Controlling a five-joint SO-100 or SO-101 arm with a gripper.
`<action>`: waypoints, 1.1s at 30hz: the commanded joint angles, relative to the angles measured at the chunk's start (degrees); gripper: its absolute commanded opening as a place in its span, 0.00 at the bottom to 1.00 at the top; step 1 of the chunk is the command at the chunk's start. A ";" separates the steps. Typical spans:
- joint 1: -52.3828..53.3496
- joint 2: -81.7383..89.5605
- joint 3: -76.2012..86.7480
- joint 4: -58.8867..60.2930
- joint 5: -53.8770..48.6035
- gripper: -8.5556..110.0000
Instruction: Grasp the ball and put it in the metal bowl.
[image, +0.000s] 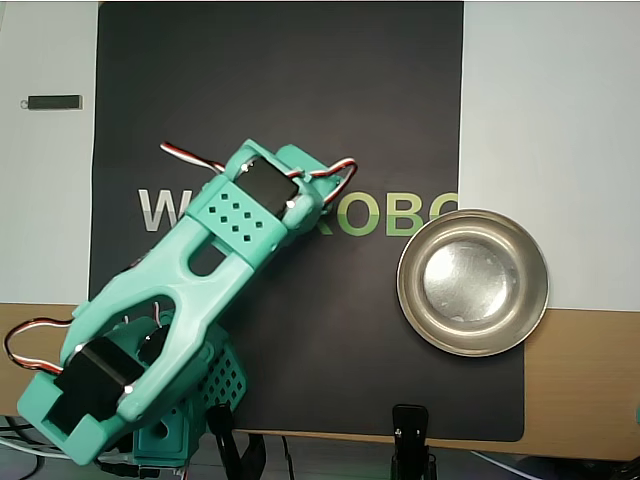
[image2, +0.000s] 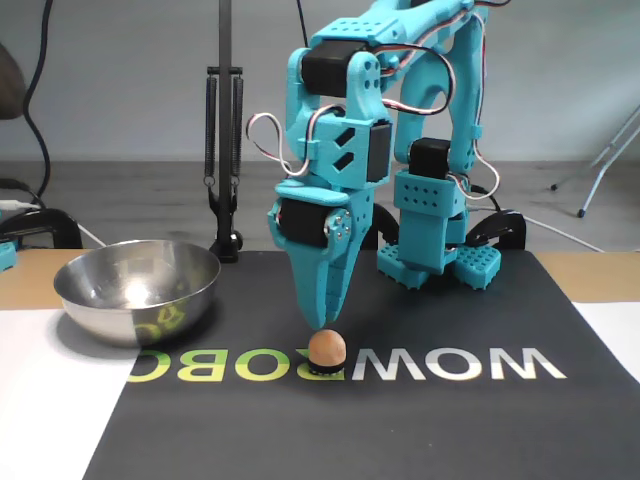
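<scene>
Honestly, the risky bit is right now. In the fixed view the teal gripper (image2: 322, 338) points straight down with its tips just above the orange ball (image2: 326, 348), which sits on a small dark ring on the black mat (image2: 420, 420), over the printed letters. I can't tell if the fingers are apart or together. If they're closed or off-centre, pushing down could knock the ball off and send it rolling. The metal bowl (image2: 137, 290) sits empty, well apart at left.

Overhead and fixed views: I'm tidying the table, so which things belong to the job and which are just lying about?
Job: ball; metal bowl; claw.
Lying about: small black bar; black mat; clamp stand.
</scene>
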 joint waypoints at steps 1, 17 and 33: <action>0.26 1.76 -0.18 0.18 -0.18 0.25; -0.09 2.55 1.76 -0.44 -0.26 0.25; -0.26 2.64 1.49 -0.53 -0.26 0.25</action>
